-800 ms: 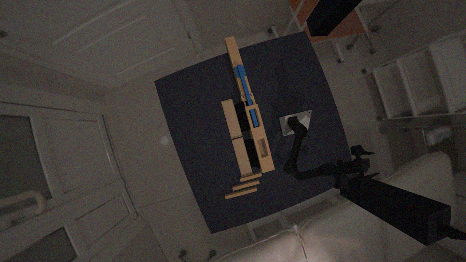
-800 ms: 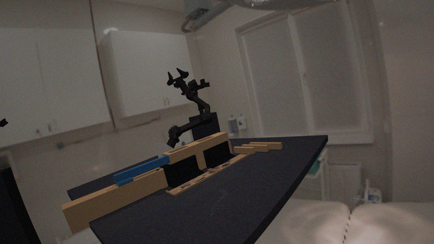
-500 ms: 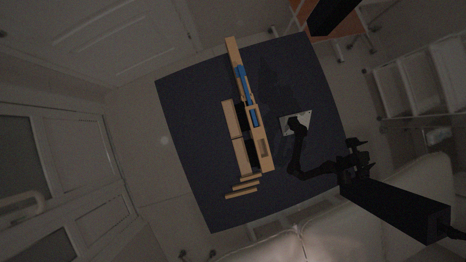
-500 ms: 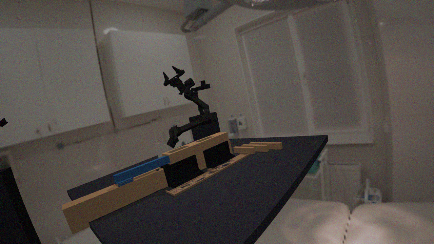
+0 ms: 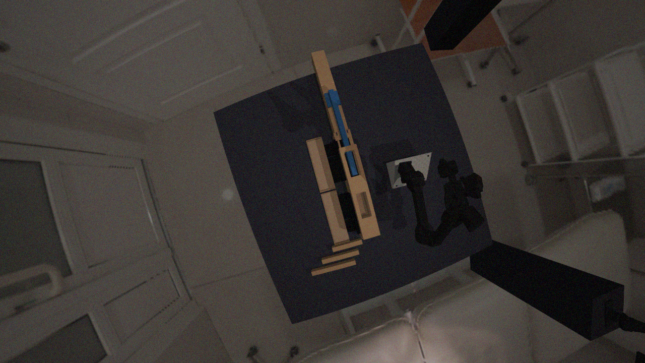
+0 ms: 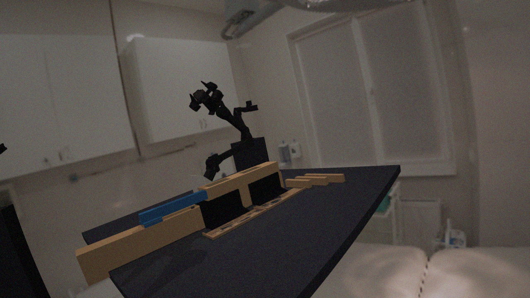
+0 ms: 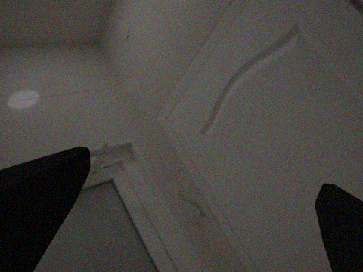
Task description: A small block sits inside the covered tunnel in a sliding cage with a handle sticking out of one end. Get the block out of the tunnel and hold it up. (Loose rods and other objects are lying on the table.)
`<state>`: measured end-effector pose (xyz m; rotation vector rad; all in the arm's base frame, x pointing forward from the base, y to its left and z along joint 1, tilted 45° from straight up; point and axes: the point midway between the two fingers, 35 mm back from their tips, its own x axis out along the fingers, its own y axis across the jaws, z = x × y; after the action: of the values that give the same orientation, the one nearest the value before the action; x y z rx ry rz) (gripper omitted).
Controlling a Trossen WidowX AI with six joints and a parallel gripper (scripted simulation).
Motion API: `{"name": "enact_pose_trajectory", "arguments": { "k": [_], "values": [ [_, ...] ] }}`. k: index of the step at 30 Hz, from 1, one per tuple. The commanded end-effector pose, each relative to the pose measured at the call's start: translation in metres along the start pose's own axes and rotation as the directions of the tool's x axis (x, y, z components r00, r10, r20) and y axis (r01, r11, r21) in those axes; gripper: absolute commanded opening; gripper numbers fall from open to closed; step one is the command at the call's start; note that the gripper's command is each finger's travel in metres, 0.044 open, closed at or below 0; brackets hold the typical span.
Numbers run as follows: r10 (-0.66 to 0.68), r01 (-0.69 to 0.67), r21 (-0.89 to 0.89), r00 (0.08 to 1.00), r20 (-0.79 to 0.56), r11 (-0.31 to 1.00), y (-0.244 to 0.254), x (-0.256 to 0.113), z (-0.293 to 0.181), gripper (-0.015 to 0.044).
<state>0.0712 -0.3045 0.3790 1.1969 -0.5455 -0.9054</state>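
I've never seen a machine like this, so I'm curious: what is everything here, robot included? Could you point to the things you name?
Table point(image 5: 270, 189) point(image 6: 259, 251): one, dark, mid-view from above.
Long housing point(image 5: 355, 184) point(image 6: 244, 194): one, tan, along the table.
Sliding piece point(image 5: 337, 115) point(image 6: 172, 206): one, blue, running into the housing.
Flat panels point(image 5: 318, 164) point(image 6: 237, 223): two, tan, beside the housing.
Loose rods point(image 5: 333, 267) point(image 6: 325, 177): three, tan, past the housing's end.
Base plate point(image 5: 420, 162): one, pale, under the arm.
Arm point(image 5: 421, 207) point(image 6: 231, 115): one, black, raised.
Claw point(image 7: 203, 177): one, black, open.

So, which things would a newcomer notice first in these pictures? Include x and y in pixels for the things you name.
Probably the bright blue bar point(image 5: 340, 121) point(image 6: 172, 205), lying along the long tan wooden structure point(image 5: 369, 228) point(image 6: 259, 171). Then the black arm point(image 5: 420, 205) point(image 6: 230, 117), its open gripper point(image 6: 200, 92) point(image 7: 204, 181) raised high above the dark table point(image 5: 261, 180) point(image 6: 281, 244).
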Motion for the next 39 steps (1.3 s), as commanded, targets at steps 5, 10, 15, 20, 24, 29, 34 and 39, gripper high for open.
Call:
{"name": "enact_pose_trajectory", "arguments": {
  "k": [5, 10, 15, 20, 24, 29, 34, 39],
  "values": [
    [-0.094, 0.012, -0.171, 0.873, -0.479, 0.985, -0.039, 0.024, -0.126, 0.0440],
    [-0.144, -0.095, -0.275, 0.665, -0.732, 0.957, -0.060, 0.012, -0.206, 0.0440],
    [-0.187, -0.276, -0.300, 0.371, -0.910, 0.913, -0.080, -0.022, -0.280, 0.0440],
    [-0.217, -0.464, -0.203, 0.022, -0.976, 0.862, -0.097, -0.078, -0.341, 0.0440],
    [-0.231, -0.568, -0.045, -0.260, -0.937, 0.822, -0.110, -0.134, -0.375, 0.0440],
    [-0.234, -0.596, 0.073, -0.420, -0.877, 0.800, -0.117, -0.170, -0.388, 0.0440],
    [-0.234, -0.596, 0.073, -0.420, -0.877, 0.800, -0.117, -0.170, -0.388, 0.0440],
    [-0.316, -0.473, -0.118, -0.365, -0.876, 0.873, -0.141, -0.126, -0.396, 0.0440]
  ]
}}
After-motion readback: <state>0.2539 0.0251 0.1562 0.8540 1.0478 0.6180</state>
